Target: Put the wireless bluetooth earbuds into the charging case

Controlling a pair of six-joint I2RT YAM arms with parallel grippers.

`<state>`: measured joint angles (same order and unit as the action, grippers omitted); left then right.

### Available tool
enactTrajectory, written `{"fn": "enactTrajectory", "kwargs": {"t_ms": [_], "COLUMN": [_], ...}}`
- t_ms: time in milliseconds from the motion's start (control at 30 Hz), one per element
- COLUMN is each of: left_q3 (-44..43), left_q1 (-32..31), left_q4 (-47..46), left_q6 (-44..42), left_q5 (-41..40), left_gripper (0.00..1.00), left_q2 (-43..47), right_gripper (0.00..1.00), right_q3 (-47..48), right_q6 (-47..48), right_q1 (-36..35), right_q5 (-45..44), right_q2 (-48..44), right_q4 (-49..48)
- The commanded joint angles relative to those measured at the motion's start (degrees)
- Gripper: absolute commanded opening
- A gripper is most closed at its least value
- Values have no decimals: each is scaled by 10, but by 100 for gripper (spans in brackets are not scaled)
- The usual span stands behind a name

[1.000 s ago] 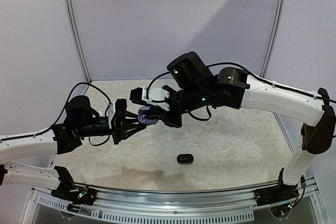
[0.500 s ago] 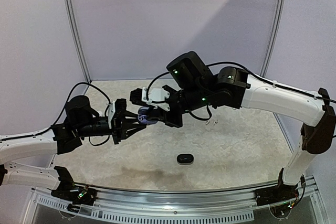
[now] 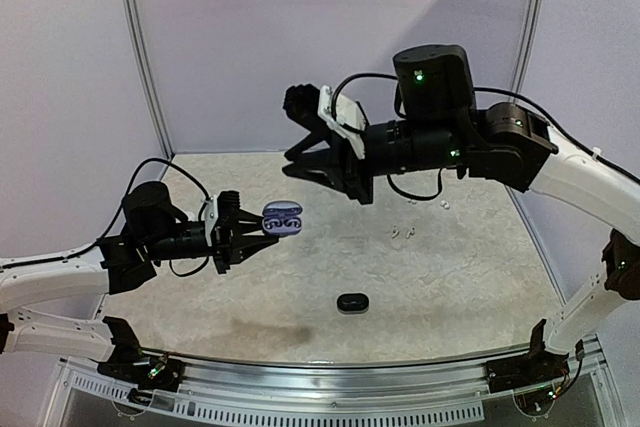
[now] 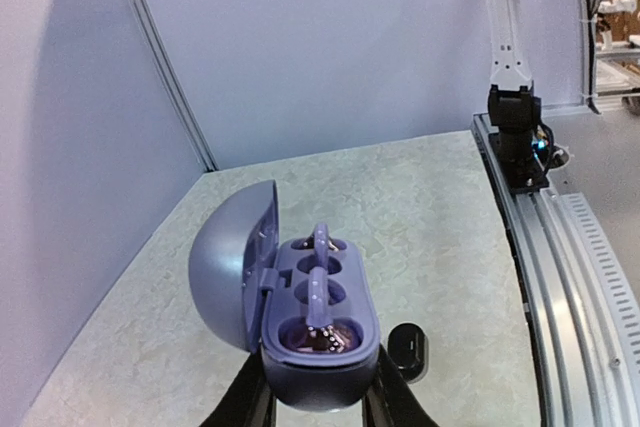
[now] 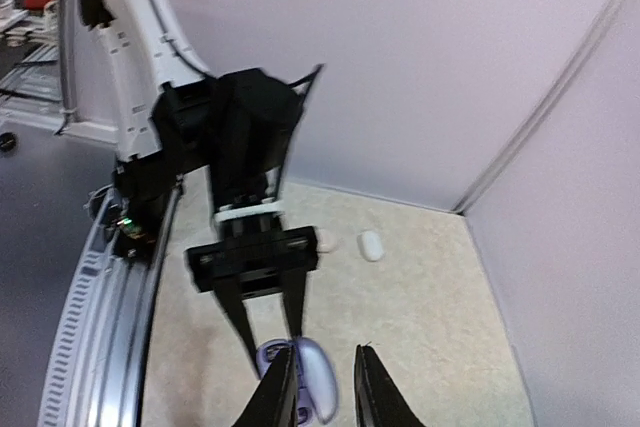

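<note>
Pale lilac walls (image 3: 330,37) close in the back and both sides, joined at the corners by slim grey metal posts (image 3: 140,47), around a speckled beige table top (image 3: 450,277) edged in front by a ribbed aluminium rail (image 3: 350,392), with a soft diagonal shadow crossing the back wall.

Case (image 3: 282,219) in left hand (image 3: 263,233), right hand (image 3: 291,166) above

Lavender charging case (image 4: 318,347) open, lid tipped back, aloft left of centre. Tiny pale earbuds (image 3: 402,233) scattered on surface (image 3: 480,277), right of centre.
</note>
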<state>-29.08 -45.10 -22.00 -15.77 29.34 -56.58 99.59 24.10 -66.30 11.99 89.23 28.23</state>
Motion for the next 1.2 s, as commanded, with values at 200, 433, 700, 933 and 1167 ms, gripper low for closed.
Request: {"fn": "enactTrajectory", "kwargs": {"t_ms": [200,433,700,933,1167], "left_q3": [2,0,-6,-26,-77], "left_q1": [-10,-10,-10,33,107], "left_q4": [-16,-11,0,75,150], "left_q6": [-153,-142,-97,144,244], "left_q5": [-30,-50,-47,-87,-22], "left_gripper": [0,0,0,0,0], "left_q2": [2,-3,-4,-7,-34], "right_gripper": [17,18,52,67,94], "right_q3": [45,-30,-85,-129,-178], "right_q6": [-38,-2,-12,-70,-159], "right_q1": [-6,-19,-2,55,128], "right_q5": [-176,-103,-137,-99,-12], "right_q2": [126,84,22,-14,-22], "right_q4": [36,9,8,-28,-58]}}
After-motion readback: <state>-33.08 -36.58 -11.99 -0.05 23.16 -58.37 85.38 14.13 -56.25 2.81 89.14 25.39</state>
